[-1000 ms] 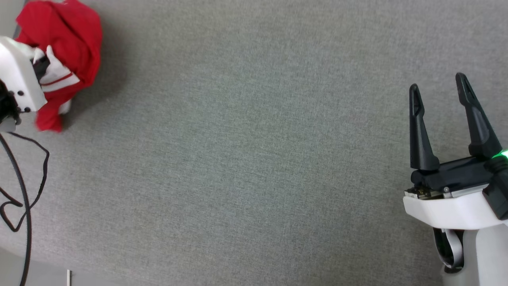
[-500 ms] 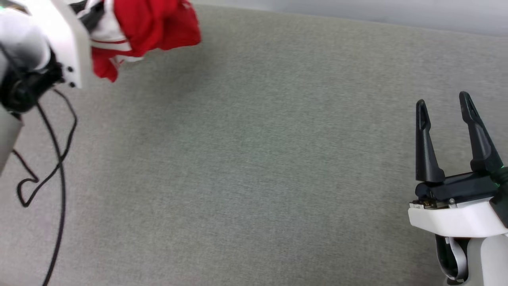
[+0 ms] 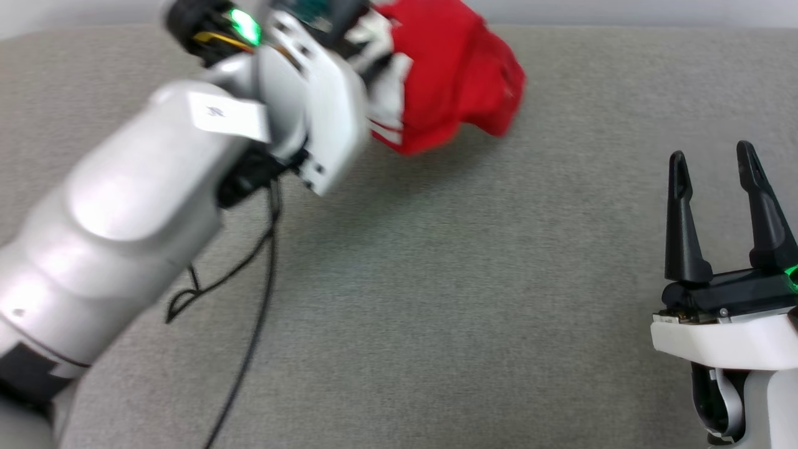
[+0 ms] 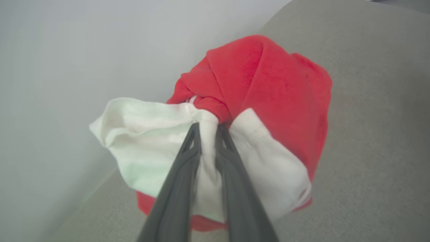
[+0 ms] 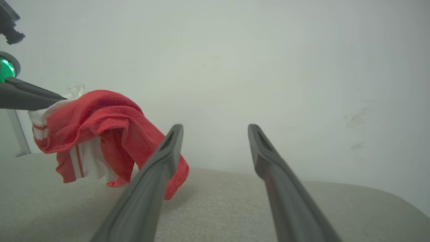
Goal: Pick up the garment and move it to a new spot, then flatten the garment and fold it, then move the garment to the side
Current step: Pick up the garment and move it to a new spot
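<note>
A grey woven cloth surface [image 3: 436,280] spreads across the head view and ends at its far edge against a plain pale wall [image 5: 268,50]. A thin black cable [image 3: 252,324] loops over the cloth under the left arm's white forearm [image 3: 124,218], which crosses the left half of that view and hides the surface beneath it.

The left gripper [image 4: 208,127] has its jaws narrow, pinched on a white sleeve of the garment [image 3: 449,75]. The garment hangs as a crumpled bundle near the far edge, about midway across. It is too bunched to show a clear long axis. Its red folds droop from the pinch toward the cloth, and whether they touch it is unclear.

The right gripper [image 3: 712,151] is well apart at the lower right, jaws wide and holding nothing.
</note>
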Motion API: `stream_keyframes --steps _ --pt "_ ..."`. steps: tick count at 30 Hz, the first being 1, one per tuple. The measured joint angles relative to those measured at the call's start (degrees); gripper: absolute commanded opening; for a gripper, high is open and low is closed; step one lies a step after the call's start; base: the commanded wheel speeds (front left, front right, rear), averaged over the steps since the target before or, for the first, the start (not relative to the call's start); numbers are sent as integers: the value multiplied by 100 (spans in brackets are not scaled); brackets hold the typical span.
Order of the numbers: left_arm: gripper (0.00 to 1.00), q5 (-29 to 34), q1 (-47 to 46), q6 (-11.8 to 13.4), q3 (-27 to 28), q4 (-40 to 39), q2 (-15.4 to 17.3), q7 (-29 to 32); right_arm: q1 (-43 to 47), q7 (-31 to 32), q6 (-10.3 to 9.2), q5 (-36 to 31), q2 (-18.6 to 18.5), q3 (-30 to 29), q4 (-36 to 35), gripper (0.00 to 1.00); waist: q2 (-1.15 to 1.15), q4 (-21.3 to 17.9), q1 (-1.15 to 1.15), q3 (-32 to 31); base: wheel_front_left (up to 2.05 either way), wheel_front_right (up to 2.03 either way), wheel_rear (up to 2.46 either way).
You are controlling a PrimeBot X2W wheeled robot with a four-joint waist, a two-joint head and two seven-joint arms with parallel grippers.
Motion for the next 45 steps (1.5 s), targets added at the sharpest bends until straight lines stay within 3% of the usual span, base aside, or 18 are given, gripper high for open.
stream_keyframes --steps 11,13,17,22,23,24,25,34,39,45 --pt "0 -71 342 0 -1422 65 -867 -113 -21 0 0 136 -1 -81 -15 100 0 -553 0 259 0 0 0" --pt "0 -41 555 0 -1479 70 -965 56 -40 0 0 154 0 -79 -16 100 0 -600 0 307 0 0 0" --pt "0 400 1354 1 -1510 -214 -1080 961 -89 0 0 190 -1 -69 -19 100 0 -668 0 395 0 0 0" --pt "0 611 1623 9 -1450 -449 -1044 1336 -123 0 0 201 -1 -98 -5 100 0 -673 0 437 0 0 0" --pt "7 592 1646 9 -1457 -435 -1042 1245 -121 0 0 201 -1 -105 2 100 0 -660 0 425 0 0 0" --pt "90 580 1646 8 -1469 -394 -1042 1092 -120 0 0 200 -1 -124 14 100 0 -641 0 406 0 0 0" --pt "100 587 1633 7 -1488 -337 -1044 920 -112 0 0 200 -1 -132 26 100 0 -618 0 380 0 0 0" --pt "100 544 1392 51 -1243 148 -1141 -979 154 0 0 104 -1 -154 220 100 0 -369 0 -93 0 0 0" --pt "100 568 1605 539 -791 102 -1036 -1911 390 0 0 73 0 -179 350 100 0 -180 0 -426 0 0 0" --pt "100 569 2143 1284 -215 -14 -641 -2941 616 0 0 71 0 -202 533 100 0 38 0 -745 0 0 0"
